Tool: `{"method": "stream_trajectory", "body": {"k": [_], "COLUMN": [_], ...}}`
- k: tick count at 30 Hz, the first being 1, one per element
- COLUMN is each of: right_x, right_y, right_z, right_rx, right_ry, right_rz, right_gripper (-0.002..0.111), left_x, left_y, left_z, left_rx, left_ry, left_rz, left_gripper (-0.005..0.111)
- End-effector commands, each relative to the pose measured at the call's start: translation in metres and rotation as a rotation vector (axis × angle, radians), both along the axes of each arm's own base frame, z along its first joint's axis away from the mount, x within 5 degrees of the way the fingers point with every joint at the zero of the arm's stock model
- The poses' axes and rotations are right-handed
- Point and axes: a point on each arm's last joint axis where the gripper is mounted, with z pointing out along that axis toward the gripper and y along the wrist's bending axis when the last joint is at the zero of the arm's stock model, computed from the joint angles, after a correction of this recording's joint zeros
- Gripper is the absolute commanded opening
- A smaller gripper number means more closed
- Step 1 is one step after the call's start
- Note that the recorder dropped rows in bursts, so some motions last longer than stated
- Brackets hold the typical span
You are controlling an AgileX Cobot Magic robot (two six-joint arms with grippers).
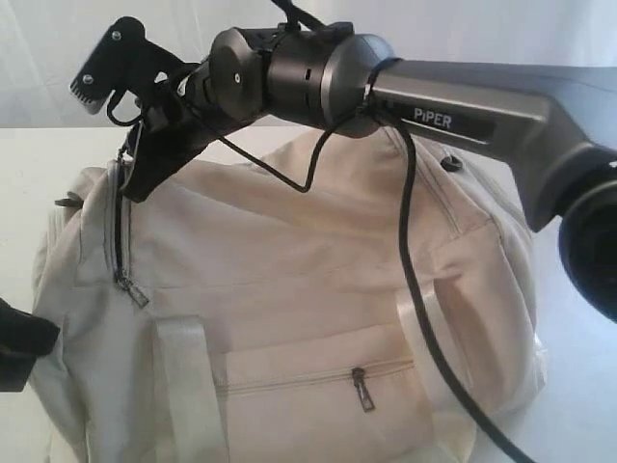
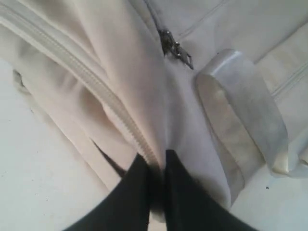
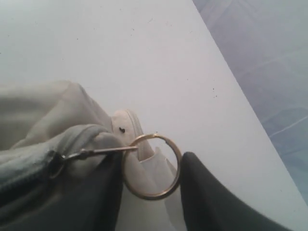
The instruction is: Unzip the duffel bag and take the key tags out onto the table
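The cream duffel bag (image 1: 308, 270) fills the exterior view, lying on the white table (image 1: 39, 145). My right gripper (image 1: 133, 164) reaches across to the bag's upper left end. In the right wrist view its jaws (image 3: 151, 166) are shut on a metal ring (image 3: 163, 192) hooked to the grey zipper pull (image 3: 91, 153). Below it the zip shows a short dark slit down to another pull (image 1: 132, 292). My left gripper (image 1: 19, 347) sits at the bag's left end, and its fingers (image 2: 156, 161) pinch a fold of bag fabric beside the zipper teeth (image 2: 86, 79). The key tags are hidden.
A zipped side pocket with its pull (image 1: 362, 388) faces the camera, between pale webbing straps (image 1: 188, 386). The right arm's black cable (image 1: 419, 289) hangs across the bag. The table's edge and bluish floor (image 3: 269, 72) show beyond the bag's end.
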Motion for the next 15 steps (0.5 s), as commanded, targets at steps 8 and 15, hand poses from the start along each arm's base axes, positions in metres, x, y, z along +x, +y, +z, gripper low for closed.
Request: {"method": "stream_trajectory", "body": {"k": [8, 15], "right_x": [0.027, 0.008], "right_y": [-0.03, -0.032], "right_z": [0.008, 0.01], "right_rx": [0.048, -0.029], "right_ry": [0.0, 0.163], "right_rz": [-0.108, -0.062], "right_gripper": [0.0, 0.0], "left_x": [-0.024, -0.02], "left_y": [0.02, 0.02], "left_z": [-0.012, -0.008], "left_rx": [0.226, 0.2], "left_ry": [0.215, 0.154], "left_rz": [0.036, 0.076], "left_gripper": [0.0, 0.0]}}
